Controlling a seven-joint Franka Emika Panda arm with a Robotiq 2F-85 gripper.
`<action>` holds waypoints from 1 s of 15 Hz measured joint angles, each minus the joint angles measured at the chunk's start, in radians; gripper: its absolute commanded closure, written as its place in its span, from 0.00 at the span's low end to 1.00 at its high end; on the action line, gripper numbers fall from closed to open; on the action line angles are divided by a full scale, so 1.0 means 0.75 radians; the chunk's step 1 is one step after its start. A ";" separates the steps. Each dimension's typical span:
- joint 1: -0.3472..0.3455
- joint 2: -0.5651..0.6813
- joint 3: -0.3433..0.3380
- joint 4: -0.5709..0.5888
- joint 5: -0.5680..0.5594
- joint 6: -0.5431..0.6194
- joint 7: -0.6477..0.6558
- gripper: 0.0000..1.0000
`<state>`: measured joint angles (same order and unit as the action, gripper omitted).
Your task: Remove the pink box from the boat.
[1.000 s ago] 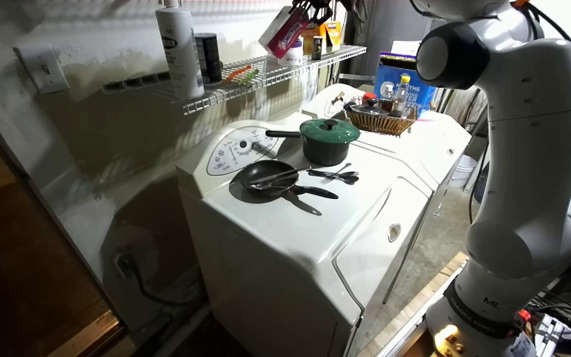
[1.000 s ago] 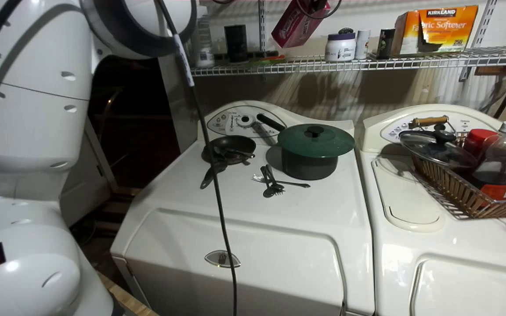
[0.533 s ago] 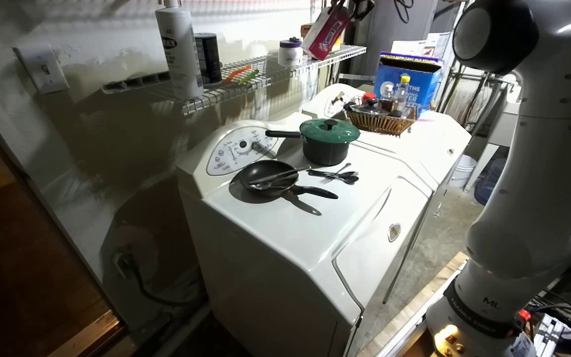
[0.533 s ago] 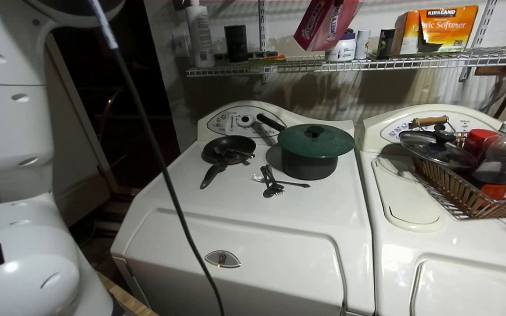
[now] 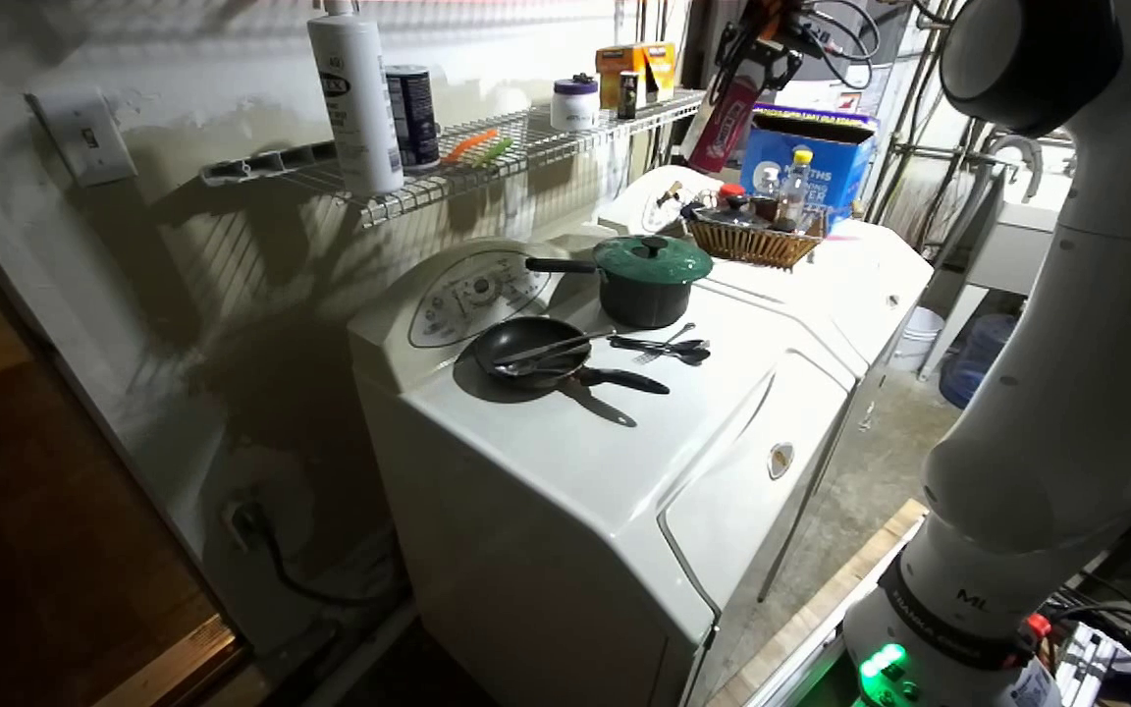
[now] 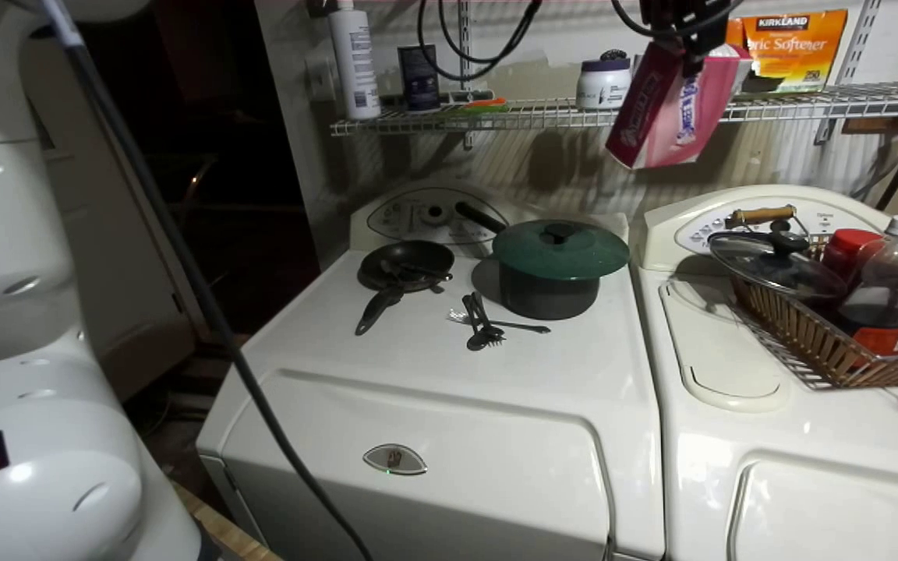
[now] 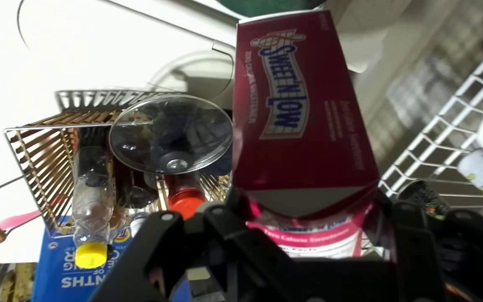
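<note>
Through my cameras I count one end effector point(image 7: 308, 205), one pink box point(image 7: 302, 109), one green-lidded pot point(image 6: 562, 261), one pan point(image 6: 398, 257), one basket point(image 6: 800, 335) with one glass lid point(image 6: 768, 269) on top, and one wire shelf point(image 6: 496, 121). Some small utensils point(image 6: 484, 327) cross each other, so I cannot count them surely. The bench point(image 6: 418, 358) has two white parts, with a narrow gap between them.

In both exterior views the pink box hangs in the air from the end effector, higher than the bench. The fingers point(image 7: 409, 226) hold one end of the box, one finger at each side, parted by the box's width. In the wrist view the shelf's front edge passes right of the end effector, and the basket lies left of it, lower. Between box and bench there is air — how much, I cannot tell.

The box is tilted. Its long axis goes away from the end effector, with the printed name along it. In both exterior views its free end points down and left in the picture — in the wrist view, toward the pot.
</note>
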<state>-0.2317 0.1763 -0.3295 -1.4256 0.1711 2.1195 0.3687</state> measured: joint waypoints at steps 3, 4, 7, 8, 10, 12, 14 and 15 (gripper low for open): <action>0.001 -0.003 0.017 -0.121 0.038 0.061 -0.044 0.37; 0.002 -0.008 0.023 -0.134 0.048 0.061 -0.050 0.37; 0.003 -0.033 0.027 -0.150 0.053 0.061 -0.054 0.62; 0.002 -0.035 0.028 -0.153 0.030 0.061 -0.053 0.62; 0.006 -0.017 0.033 -0.168 -0.102 0.073 -0.030 0.62; 0.017 0.010 0.034 -0.206 -0.258 0.124 0.018 0.62; 0.021 0.028 0.033 -0.241 -0.365 0.164 0.057 0.62; 0.021 0.033 0.033 -0.260 -0.404 0.175 0.072 0.62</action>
<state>-0.2158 0.2012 -0.3046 -1.6208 -0.1319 2.2508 0.4224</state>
